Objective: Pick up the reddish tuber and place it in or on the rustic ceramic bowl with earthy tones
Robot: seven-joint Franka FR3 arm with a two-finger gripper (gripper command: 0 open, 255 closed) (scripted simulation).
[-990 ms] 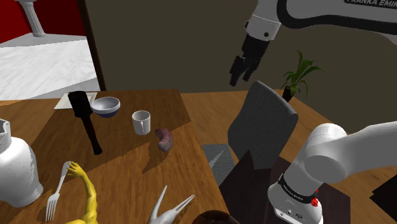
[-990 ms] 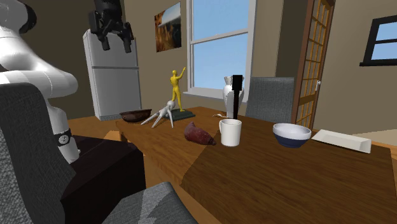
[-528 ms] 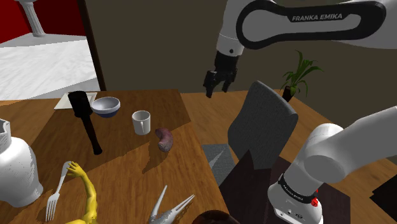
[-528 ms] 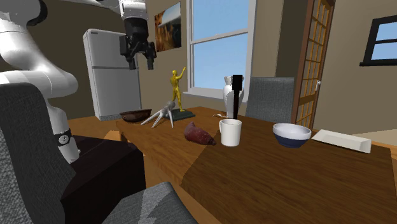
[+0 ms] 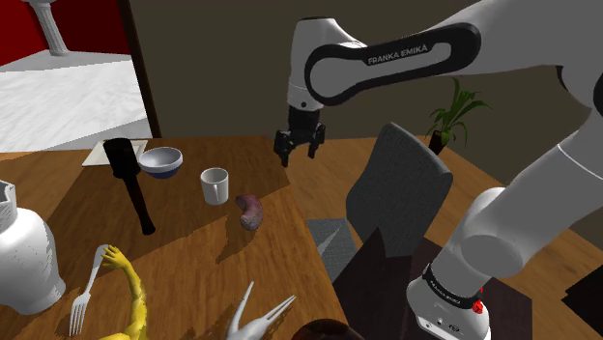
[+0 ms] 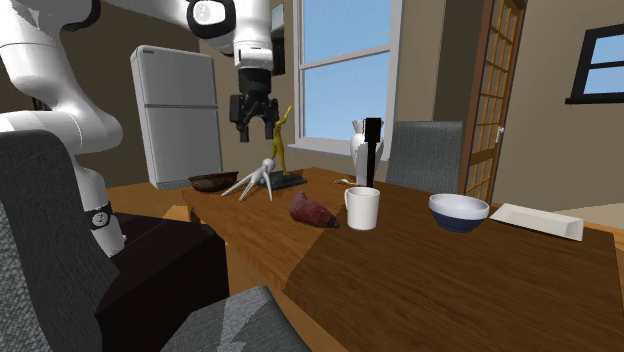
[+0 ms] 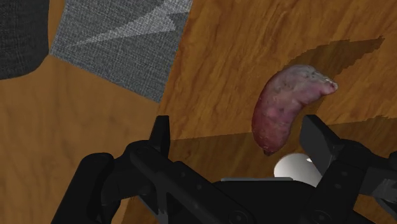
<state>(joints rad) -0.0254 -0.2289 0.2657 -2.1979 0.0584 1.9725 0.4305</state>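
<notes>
Task barely begun: the reddish sweet potato (image 5: pixel 250 212) lies on the wooden table (image 5: pixel 193 241), just beside the white mug (image 5: pixel 215 185). I have nothing in the claw (image 5: pixel 298 153), which hangs in the air above the table, near the mug but well clear of it. Grasp, lift and carry are all left. I take the dark brown bowl (image 6: pixel 210 183) for the target; it sits well apart from the mug, past the sweet potato. The wrist view settles what the outer views leave uncertain: the claw's fingers (image 7: pixel 162 130) stand wide apart with bare table between them, the sweet potato ahead and nearer one finger. The second exterior view gives the brown bowl's whole rim, which the shoulder view cuts off at its edge.
</notes>
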